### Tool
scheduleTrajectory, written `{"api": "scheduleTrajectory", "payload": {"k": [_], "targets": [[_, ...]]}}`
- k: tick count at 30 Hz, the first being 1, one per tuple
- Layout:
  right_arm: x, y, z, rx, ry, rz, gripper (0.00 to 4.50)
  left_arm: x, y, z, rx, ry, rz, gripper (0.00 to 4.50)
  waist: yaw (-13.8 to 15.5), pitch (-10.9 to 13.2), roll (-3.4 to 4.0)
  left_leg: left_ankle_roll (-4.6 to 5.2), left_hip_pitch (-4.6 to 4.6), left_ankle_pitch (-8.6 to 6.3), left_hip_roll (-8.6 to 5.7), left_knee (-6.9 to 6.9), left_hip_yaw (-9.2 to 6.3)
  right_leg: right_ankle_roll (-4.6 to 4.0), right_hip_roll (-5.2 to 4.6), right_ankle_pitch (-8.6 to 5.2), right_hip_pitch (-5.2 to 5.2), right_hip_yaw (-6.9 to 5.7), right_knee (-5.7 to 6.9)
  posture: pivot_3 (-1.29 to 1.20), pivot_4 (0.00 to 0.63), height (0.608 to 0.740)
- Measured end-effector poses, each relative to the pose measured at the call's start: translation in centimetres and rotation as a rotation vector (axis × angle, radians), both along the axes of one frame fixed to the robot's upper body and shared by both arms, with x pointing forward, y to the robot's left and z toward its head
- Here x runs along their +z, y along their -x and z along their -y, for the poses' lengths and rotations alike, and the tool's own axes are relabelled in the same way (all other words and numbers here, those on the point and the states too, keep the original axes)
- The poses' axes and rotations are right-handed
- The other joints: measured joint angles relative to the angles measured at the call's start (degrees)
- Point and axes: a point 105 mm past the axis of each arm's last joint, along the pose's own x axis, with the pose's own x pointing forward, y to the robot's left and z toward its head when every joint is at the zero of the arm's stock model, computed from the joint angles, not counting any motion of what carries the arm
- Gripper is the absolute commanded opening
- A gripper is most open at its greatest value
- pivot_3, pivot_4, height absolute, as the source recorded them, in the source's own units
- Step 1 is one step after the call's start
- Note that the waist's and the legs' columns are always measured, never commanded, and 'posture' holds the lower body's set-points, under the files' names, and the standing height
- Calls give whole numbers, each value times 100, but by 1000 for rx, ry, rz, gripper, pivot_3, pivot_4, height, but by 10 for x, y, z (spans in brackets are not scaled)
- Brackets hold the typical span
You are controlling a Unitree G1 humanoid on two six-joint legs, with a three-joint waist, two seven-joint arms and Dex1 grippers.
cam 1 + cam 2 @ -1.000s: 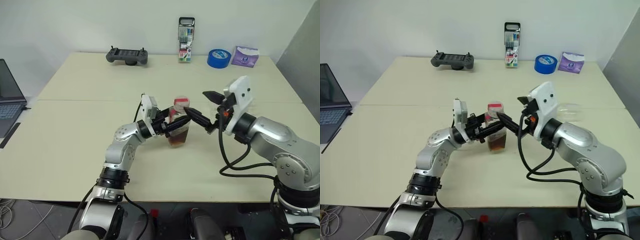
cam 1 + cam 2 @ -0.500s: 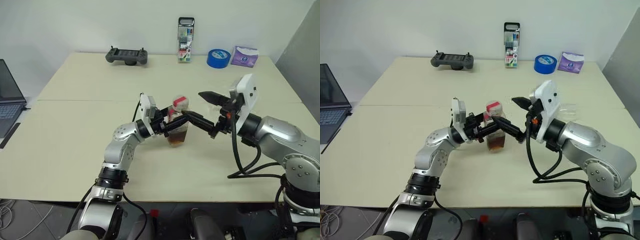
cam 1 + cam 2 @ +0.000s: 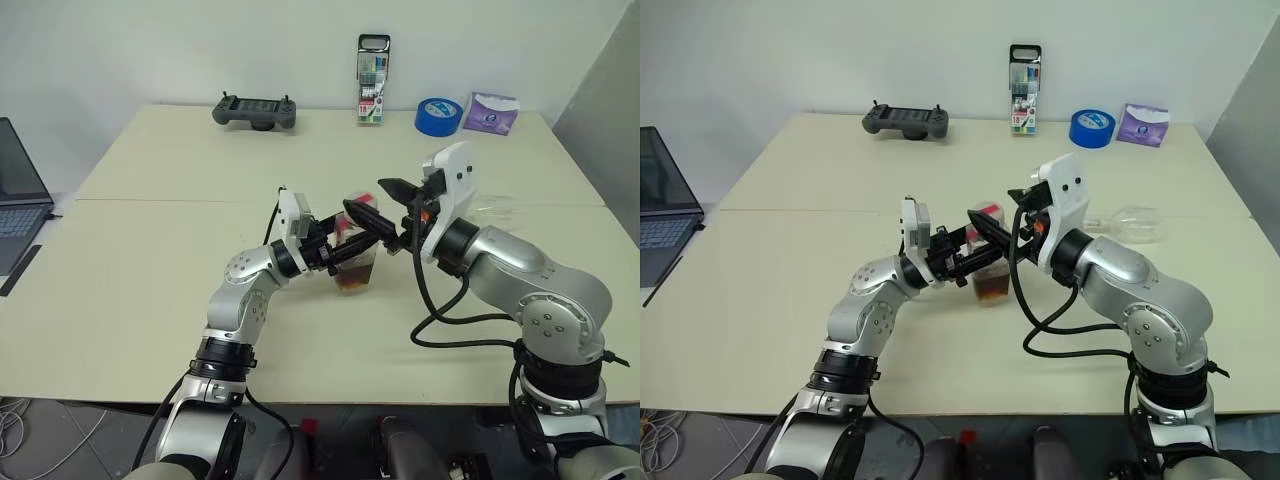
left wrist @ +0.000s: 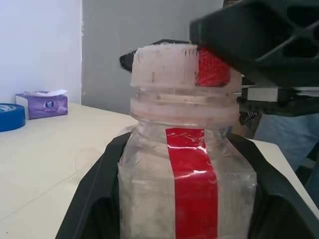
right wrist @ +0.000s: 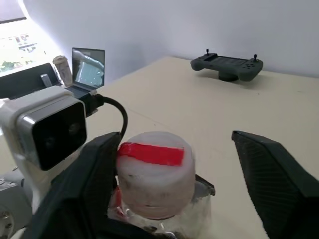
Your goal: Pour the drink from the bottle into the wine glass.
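The bottle (image 3: 355,262) stands upright at the table's middle, clear with a red label strip (image 4: 192,184), and the dark drink (image 3: 991,289) fills its bottom. My left gripper (image 3: 345,250) is shut on its body, a finger (image 4: 94,204) on each side. The pale cap (image 5: 154,169) with a red patch is on. My right gripper (image 3: 993,204) is open and straddles the cap: one finger (image 5: 84,179) lies against it, the other (image 5: 269,179) stands well apart. The wine glass (image 3: 1137,221) appears to lie on its side on the table behind my right arm.
Along the far edge sit a grey game controller (image 3: 254,110), an upright marker case (image 3: 372,80), a blue tape roll (image 3: 437,115) and a purple tissue packet (image 3: 489,112). A laptop (image 3: 15,195) is at the left edge.
My right gripper has swung left from beside the bottle and now sits around its cap. The left gripper and the bottle have kept still.
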Motion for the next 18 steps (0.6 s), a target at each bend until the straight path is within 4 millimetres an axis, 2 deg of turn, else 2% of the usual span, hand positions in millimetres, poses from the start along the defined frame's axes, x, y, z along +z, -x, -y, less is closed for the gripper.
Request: {"api": "scheduleTrajectory", "payload": {"k": [7,8,13,18], "targets": [[3,-2,1,-11,30,17,459,-3,0,-2,11,-2,-10,2166,1,0,0,0,0,0,-1,0,0,0,0,0,0,-1,0,0,150,740],[5,-2,3,-21,28,26,241,-4,0,-2,12,-3,-15,2166,2,0,0,0,0,0,-1,-1,1,0,0,0,0,-1,-1,0,150,740],[7,-1,5,-12,27,30,235,-4,0,-2,14,-1,-15,2166,1,0,0,0,-1,0,0,-1,-1,0,0,0,0,-1,-1,0,150,740],[17,-3,14,-30,28,68,235,-2,0,-2,14,1,-7,2166,2,0,0,0,-1,0,-1,-1,1,0,0,0,0,-2,-1,0,150,740]]}}
